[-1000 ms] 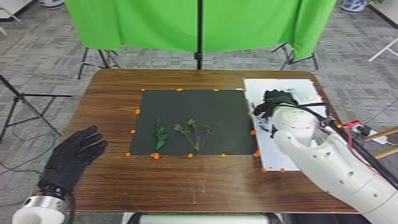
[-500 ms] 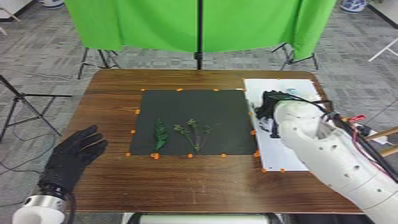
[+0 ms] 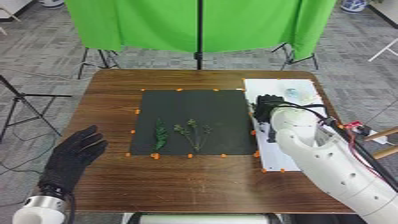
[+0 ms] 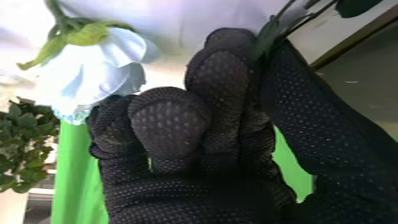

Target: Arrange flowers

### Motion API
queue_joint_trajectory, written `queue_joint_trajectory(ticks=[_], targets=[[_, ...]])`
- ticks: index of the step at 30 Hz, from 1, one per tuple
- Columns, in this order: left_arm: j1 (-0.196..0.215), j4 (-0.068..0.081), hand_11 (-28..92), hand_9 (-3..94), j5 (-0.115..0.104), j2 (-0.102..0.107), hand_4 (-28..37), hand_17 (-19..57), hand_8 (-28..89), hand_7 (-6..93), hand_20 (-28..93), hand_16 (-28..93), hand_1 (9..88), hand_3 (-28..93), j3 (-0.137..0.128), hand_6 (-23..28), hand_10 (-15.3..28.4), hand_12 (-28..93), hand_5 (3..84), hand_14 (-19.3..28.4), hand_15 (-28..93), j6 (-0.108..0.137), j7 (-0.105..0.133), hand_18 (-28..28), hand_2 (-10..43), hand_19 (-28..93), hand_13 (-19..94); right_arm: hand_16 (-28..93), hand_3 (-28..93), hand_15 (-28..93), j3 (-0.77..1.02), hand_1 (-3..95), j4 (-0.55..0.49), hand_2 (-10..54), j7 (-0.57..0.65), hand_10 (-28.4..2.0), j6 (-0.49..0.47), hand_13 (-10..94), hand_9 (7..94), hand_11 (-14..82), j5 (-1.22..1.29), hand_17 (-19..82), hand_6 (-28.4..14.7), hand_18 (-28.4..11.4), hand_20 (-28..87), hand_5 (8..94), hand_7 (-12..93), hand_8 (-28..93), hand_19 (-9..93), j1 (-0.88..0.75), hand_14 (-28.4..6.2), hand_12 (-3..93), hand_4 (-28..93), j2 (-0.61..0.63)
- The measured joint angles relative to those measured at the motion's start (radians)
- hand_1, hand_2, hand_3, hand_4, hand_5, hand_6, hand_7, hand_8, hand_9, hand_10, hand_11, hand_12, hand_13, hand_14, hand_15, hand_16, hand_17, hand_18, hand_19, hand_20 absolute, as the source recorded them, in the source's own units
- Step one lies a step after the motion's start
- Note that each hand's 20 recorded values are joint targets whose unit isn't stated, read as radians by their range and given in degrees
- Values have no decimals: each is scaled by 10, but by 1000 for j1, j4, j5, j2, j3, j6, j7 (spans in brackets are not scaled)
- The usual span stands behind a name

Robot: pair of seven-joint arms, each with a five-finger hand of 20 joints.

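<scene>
Over the white board (image 3: 282, 160), near its left edge, is my right hand (image 3: 270, 106). In the right wrist view, that hand (image 4: 213, 115) has curled fingers, and a thin stem with dark green leaves (image 4: 356, 6) is pinched between its thumb and a fingertip. A pale blue flower (image 4: 105, 62) with a green stem is close by; in the head view this flower (image 3: 292, 92) lies on the board's far part. On the black mat (image 3: 191, 102) lie a leafy green sprig (image 3: 161, 134) and, beside it, a branching sprig (image 3: 195, 135). My left hand (image 3: 73, 152) hovers open at the table's left.
Orange tabs (image 3: 155, 156) mark the mat's and board's edges. Beyond the brown table (image 3: 191, 187) hangs a green cloth (image 3: 142, 25) on a black stand (image 3: 199, 35). Cables run along the right arm, with clutter off the table's right edge.
My right hand has shifted slightly left and toward the near side over the board, uncovering the pale blue flower. The left hand and the sprigs on the mat have stayed in place.
</scene>
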Motion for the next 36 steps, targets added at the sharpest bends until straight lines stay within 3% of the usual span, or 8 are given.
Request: queue_joint_trajectory(ticks=[4, 11, 26, 36], targets=[[3, 0, 372, 359, 0, -1, -283, -50, -164, 333, -31, -79, 327, 722, 0, 48, 150, 98, 381, 173, 506, 0, 4, 227, 24, 627, 299, 314, 894, 662, 28, 415, -7, -95, -15, -70, 81, 882, 926, 434, 42, 458, -132, -210, 430, 686, 752, -77, 932, -39, -39, 360, -121, 5], [9, 0, 372, 360, 0, -3, -283, -49, -164, 334, -31, -79, 328, 722, 1, 47, 148, 98, 381, 172, 504, 0, 15, 227, 24, 627, 299, 319, 925, 692, 77, 410, -53, -95, -44, -71, 231, 883, 934, 450, 118, 465, -153, -220, 472, 686, 772, -97, 932, -138, -46, 374, -102, 13], [10, 0, 371, 359, 0, -4, -283, -49, -163, 332, -29, -78, 328, 723, 3, 47, 148, 100, 381, 172, 503, 0, 22, 227, 23, 626, 300, 318, 932, 713, 149, 404, -207, -95, -90, -72, 371, 886, 937, 465, 139, 475, -163, -223, 504, 690, 775, -86, 932, -298, -49, 381, -81, 33], [8, 0, 370, 359, 1, -4, -283, -49, -164, 332, -29, -78, 328, 722, 3, 46, 148, 99, 381, 171, 502, 1, 18, 227, 24, 626, 299, 318, 932, 716, 173, 402, -309, -95, -110, -70, 378, 886, 937, 464, 167, 478, -161, -222, 506, 691, 774, -82, 932, -326, -47, 386, -76, 14]])
